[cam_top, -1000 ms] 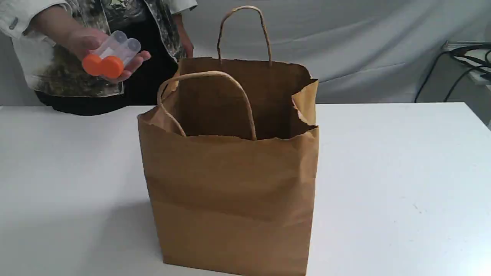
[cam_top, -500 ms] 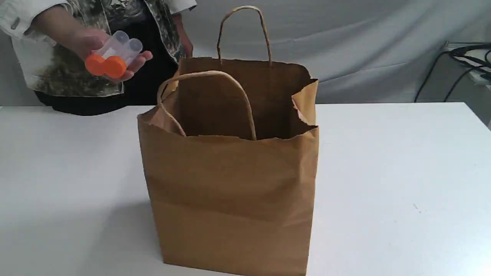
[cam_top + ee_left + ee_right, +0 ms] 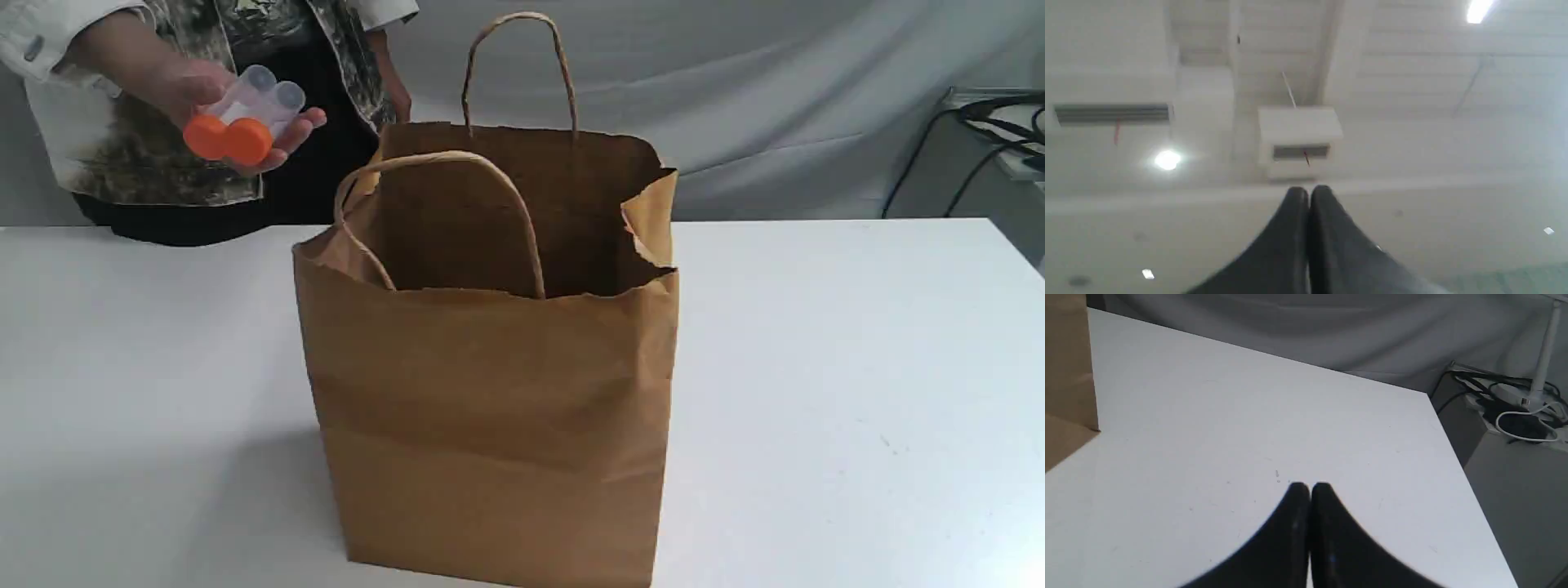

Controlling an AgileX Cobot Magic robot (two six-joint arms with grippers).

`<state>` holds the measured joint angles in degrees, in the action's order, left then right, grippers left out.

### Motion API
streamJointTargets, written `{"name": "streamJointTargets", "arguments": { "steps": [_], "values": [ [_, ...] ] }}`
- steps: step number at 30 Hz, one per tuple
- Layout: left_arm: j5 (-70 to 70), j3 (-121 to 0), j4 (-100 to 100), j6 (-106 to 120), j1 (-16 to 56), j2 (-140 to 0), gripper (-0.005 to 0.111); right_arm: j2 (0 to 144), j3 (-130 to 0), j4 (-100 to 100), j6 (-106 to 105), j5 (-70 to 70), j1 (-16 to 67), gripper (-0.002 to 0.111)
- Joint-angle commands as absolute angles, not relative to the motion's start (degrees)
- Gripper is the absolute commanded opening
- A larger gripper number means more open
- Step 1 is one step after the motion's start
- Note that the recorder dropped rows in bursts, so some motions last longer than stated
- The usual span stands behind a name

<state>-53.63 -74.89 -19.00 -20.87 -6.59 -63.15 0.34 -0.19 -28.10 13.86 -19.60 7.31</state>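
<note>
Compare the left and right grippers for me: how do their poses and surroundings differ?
Pose: the left gripper points up at the ceiling; the right gripper angles toward the white table. Surroundings: the left gripper sees ceiling vents, beams and lights; the right gripper sees the paper bag standing on that table. Shared: both are black, shut and empty.

No legible txt, labels, brands or nos. on bag [image 3: 490, 408] or vials [image 3: 245, 122].
</note>
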Motion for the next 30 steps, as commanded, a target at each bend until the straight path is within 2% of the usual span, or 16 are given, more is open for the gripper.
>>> {"name": "streamJointTargets", "arguments": {
  "steps": [1, 7, 10, 14, 18, 22, 24, 27, 30],
  "values": [
    [-42.7, -83.5, -32.0, -36.3, -6.7, -70.7, 0.000, 0.0, 0.0, -28.8, 13.7, -19.7, 7.4, 0.000],
    [-42.8, -103.7, -76.7, -83.5, -6.7, -83.6, 0.000, 0.0, 0.0, -28.8, 13.7, -19.7, 7.4, 0.000],
    [-49.9, -114.8, -98.1, -105.7, -6.7, -91.5, 0.000, 0.0, 0.0, -28.8, 13.7, -19.7, 7.4, 0.000],
    [-67.0, -124.0, -99.9, -111.3, -6.4, -100.6, 0.000, 0.0, 0.0, -28.8, 13.7, -19.7, 7.4, 0.000],
    [-69.0, -126.2, -99.9, -112.6, -3.3, -105.9, 0.003, 0.0, 0.0, -28.8, 13.7, -19.7, 7.4, 0.000],
    [-69.0, -126.2, -99.9, -108.8, 0.6, -110.1, 0.015, 0.0, 0.0, -28.8, 13.7, -19.7, 7.4, 0.000],
    [-68.9, -126.2, -99.9, -105.5, 2.7, -112.1, 0.027, 0.0, 0.0, -28.8, 13.7, -19.7, 7.4, 0.000],
    [-68.0, -126.2, -99.9, -101.9, 5.0, -114.7, 0.052, 0.0, 0.0, -28.8, 13.7, -19.7, 7.4, 0.000],
    [-70.0, -126.2, -99.9, -98.6, 4.5, -114.8, 0.054, 0.0, 0.0, -28.7, 13.7, -19.7, 7.4, 0.000]
  ]
}}
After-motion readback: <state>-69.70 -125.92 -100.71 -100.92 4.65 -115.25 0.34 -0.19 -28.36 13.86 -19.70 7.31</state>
